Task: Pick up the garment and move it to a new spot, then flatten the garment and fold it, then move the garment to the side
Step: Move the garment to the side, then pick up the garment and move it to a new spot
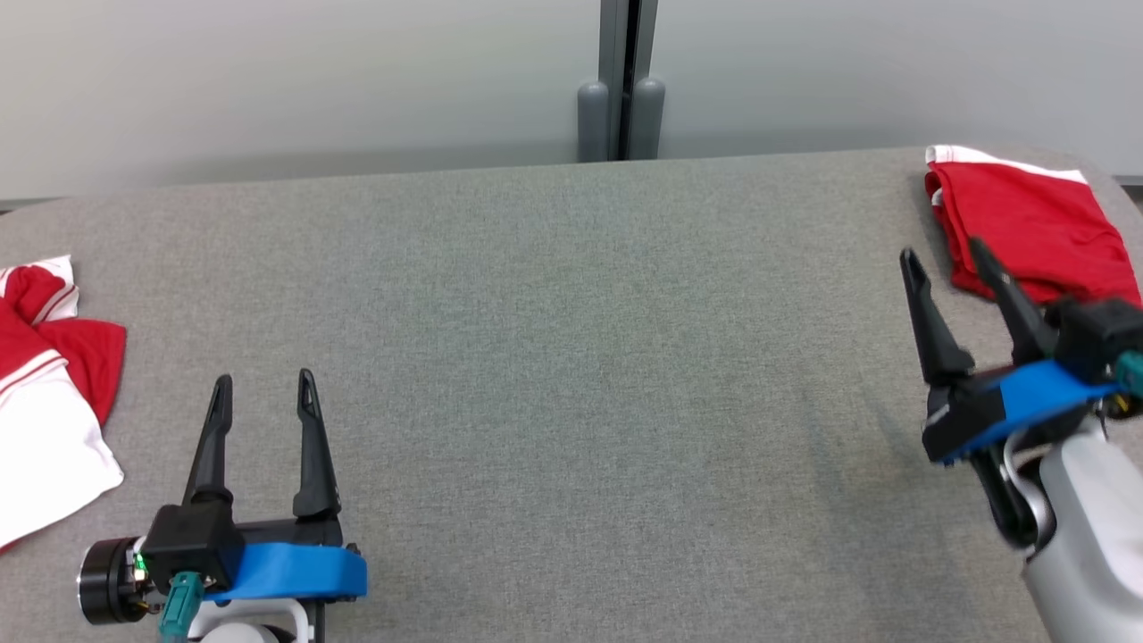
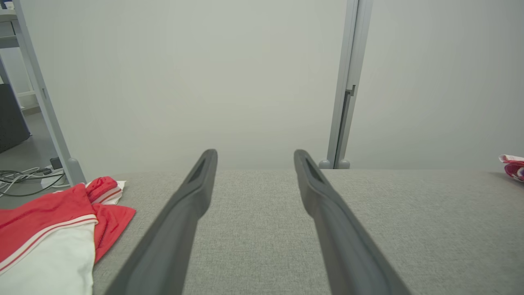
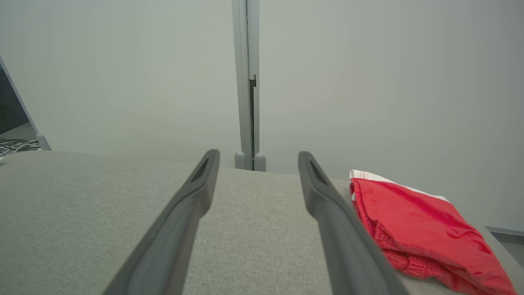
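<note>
At the far right corner of the grey table [image 1: 571, 357] lies a folded red garment [image 1: 1027, 223], a rough rectangle. Its long side runs on a slant from the far corner toward the near right edge. A white band edges its far end, and the bunched, folded side faces the middle of the table.

The right gripper [image 1: 942, 253] hovers just beside that bundle. Its two dark fingers are spread wide, point away from the robot with a lean to the left, and have nothing between them. From the head camera the right-hand finger crosses the garment's near edge, but it is above the cloth and does not touch it. Along the right wrist, the folded red garment [image 3: 417, 229] sits just right of the gripper's fingers [image 3: 319, 192].

Over at the table's left edge sprawls a crumpled red and white garment [image 1: 45, 402]. Its white part is nearer the robot and its red folds farther off. It runs out of view, so its full lie is unclear.

The left gripper [image 1: 263, 384] hangs low at the near left, close to that heap but apart from it. Its fingers are parted, empty and pointing straight across the table toward the pale wall [image 1: 312, 80].
</note>
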You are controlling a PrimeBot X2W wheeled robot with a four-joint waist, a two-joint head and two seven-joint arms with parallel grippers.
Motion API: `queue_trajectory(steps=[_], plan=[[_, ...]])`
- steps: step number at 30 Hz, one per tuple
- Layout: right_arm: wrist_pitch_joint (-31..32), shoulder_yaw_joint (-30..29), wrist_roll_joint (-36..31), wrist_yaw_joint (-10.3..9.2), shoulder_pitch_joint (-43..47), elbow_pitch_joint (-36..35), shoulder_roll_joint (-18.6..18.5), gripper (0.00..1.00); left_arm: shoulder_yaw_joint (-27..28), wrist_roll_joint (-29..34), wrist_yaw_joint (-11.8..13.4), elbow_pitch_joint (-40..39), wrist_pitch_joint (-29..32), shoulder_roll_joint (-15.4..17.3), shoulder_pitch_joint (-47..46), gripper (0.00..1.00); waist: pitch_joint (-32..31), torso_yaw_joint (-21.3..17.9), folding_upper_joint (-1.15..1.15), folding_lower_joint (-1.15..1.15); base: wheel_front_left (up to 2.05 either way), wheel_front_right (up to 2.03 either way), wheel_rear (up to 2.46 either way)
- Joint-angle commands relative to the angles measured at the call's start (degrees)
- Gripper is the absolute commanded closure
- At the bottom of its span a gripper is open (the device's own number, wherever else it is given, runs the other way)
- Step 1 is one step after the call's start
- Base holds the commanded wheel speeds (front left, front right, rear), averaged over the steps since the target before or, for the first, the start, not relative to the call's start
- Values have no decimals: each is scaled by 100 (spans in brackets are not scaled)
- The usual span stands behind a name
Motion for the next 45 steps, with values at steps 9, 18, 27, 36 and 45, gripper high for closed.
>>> queue_trajectory(steps=[9,18,27,36,45], plan=[[-18,-477,-183,1,1230,-743,330,0,55,9,-43,129,-4,-77,230,0,-266,-46,2,1,0,0,0],[27,-892,-689,1,2065,-1431,952,0,93,35,-114,254,-4,-103,295,0,-373,15,2,1,0,0,0],[120,-1197,-964,1,2593,-1993,1335,0,111,14,-149,447,-3,-127,248,0,-457,124,2,1,0,0,0],[236,-1279,-1233,1,2875,-2360,1529,0,176,47,-161,556,-4,-134,250,0,-524,166,2,1,0,0,0],[300,-1318,-1293,1,2900,-2409,1578,0,242,81,-171,593,-4,-135,227,0,-506,195,2,1,0,0,0]])
